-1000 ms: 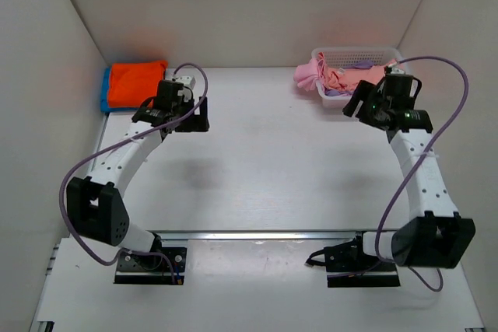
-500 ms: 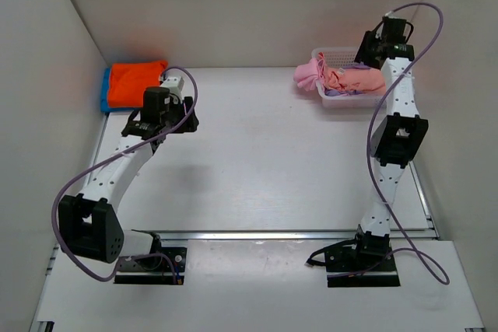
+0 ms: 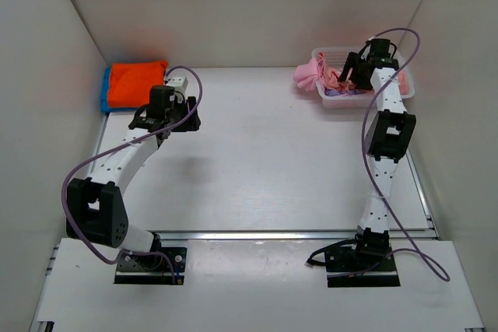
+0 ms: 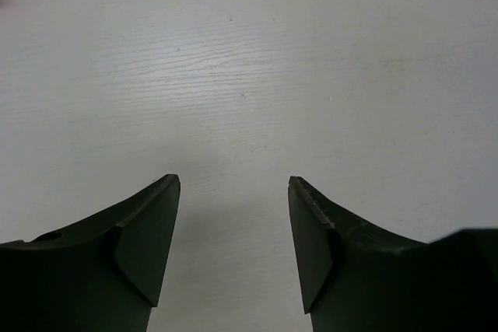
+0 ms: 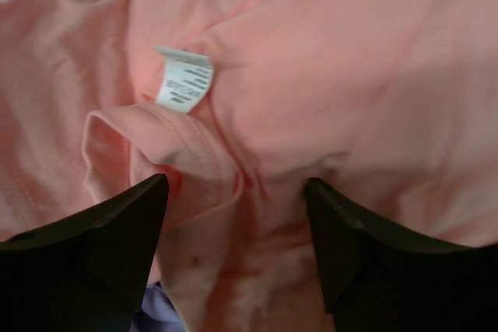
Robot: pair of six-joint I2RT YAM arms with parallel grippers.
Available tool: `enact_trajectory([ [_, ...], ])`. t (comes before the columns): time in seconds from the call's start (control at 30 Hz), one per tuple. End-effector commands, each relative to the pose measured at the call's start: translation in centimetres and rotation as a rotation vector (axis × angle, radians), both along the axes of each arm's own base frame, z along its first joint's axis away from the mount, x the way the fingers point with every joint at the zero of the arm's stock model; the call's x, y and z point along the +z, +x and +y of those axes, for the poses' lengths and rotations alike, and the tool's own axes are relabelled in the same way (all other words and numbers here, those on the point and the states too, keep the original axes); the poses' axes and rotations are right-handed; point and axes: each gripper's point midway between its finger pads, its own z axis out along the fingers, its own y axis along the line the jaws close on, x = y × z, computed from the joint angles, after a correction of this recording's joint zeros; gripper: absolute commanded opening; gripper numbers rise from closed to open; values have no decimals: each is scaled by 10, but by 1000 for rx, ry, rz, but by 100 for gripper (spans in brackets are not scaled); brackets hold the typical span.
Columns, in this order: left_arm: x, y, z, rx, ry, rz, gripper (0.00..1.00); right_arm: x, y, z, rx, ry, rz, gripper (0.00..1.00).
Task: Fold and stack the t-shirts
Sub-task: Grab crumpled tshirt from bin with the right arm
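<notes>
Nearest, two black arm bases sit bolted at the worktop's (image 3: 264, 161) front edge, just before a silver metal rail (image 3: 272, 234) that runs across it. The white left arm (image 3: 117, 162), trailed by a looping purple cable (image 3: 68, 184), bends toward the far left. The left jaws stand wide apart and hold nothing, and the wrist view shows painted white worktop between and beyond them.

Further back on the right, the right arm (image 3: 379, 184) rises steeply and tips over into a white plastic lattice basket (image 3: 334, 54). Its black links and its own purple cable (image 3: 416, 56) hide the basket's right part from above. The right jaws are also spread wide, closed on nothing, right over the crumpled salmon-pink cloth t-shirt (image 5: 350, 75). A rolled hem fold and a small white sewn-in label (image 5: 185, 83) lie just beyond the left tip. A bit of lavender t-shirt (image 5: 152, 309) shows under the salmon one. A lobe of pink t-shirt (image 3: 306, 75) spills over the basket's left wall onto the worktop.

At the far-left corner, well apart from the basket, a folded orange t-shirt (image 3: 136, 83) lies on a blue t-shirt (image 3: 104, 92), against the white enclosure wall (image 3: 70, 75).
</notes>
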Motion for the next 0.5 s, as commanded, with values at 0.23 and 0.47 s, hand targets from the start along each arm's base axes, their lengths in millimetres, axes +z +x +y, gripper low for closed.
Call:
enact_trajectory([
  [0.23, 7, 5, -1, 0, -8, -46, 69, 19, 12, 24, 44, 30, -59, 0],
  [0.47, 5, 0, -5, -2, -24, -48, 65, 113, 9, 21, 0, -76, -204, 0],
])
